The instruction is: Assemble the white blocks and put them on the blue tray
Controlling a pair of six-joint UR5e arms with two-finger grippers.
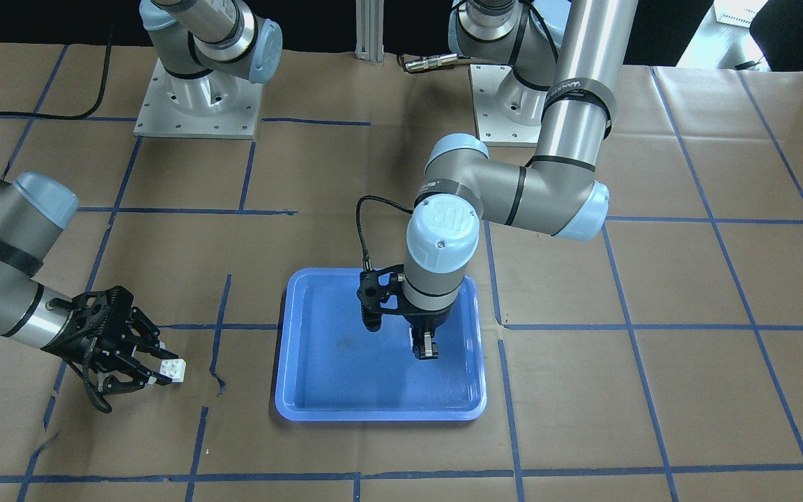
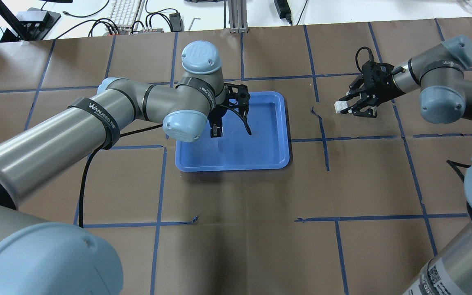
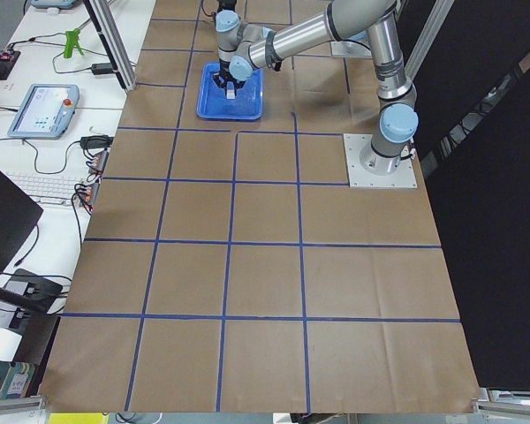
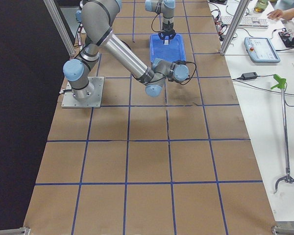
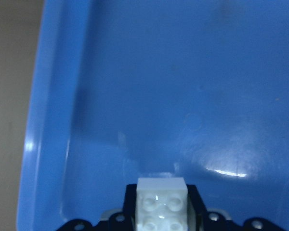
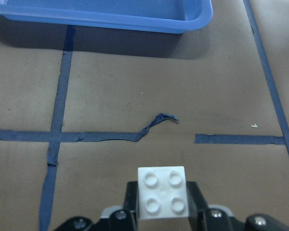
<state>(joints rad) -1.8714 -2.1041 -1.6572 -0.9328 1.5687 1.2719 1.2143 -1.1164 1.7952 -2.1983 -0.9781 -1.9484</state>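
Note:
My left gripper (image 1: pixel 426 351) hangs straight down over the blue tray (image 1: pixel 318 390), close above its floor. It is shut on a white block (image 5: pixel 161 204), seen studs-up between the jaws in the left wrist view, with the tray floor (image 5: pixel 183 96) beneath. My right gripper (image 1: pixel 159 369) is low over the brown paper beside the tray and is shut on the second white block (image 1: pixel 171 371). That block (image 6: pixel 163 192) shows four studs in the right wrist view. In the overhead view the tray (image 2: pixel 260 151) is at centre, the left gripper (image 2: pixel 216 132) is over it, and the right gripper (image 2: pixel 344 107) is apart to its right.
The table is covered in brown paper with a blue tape grid. A torn tape flap (image 6: pixel 161 118) lies between the right gripper and the tray's rim (image 6: pixel 111 14). Both arm bases stand on metal plates (image 1: pixel 196 104) at the robot's side. Keyboards and cables lie past the far edge.

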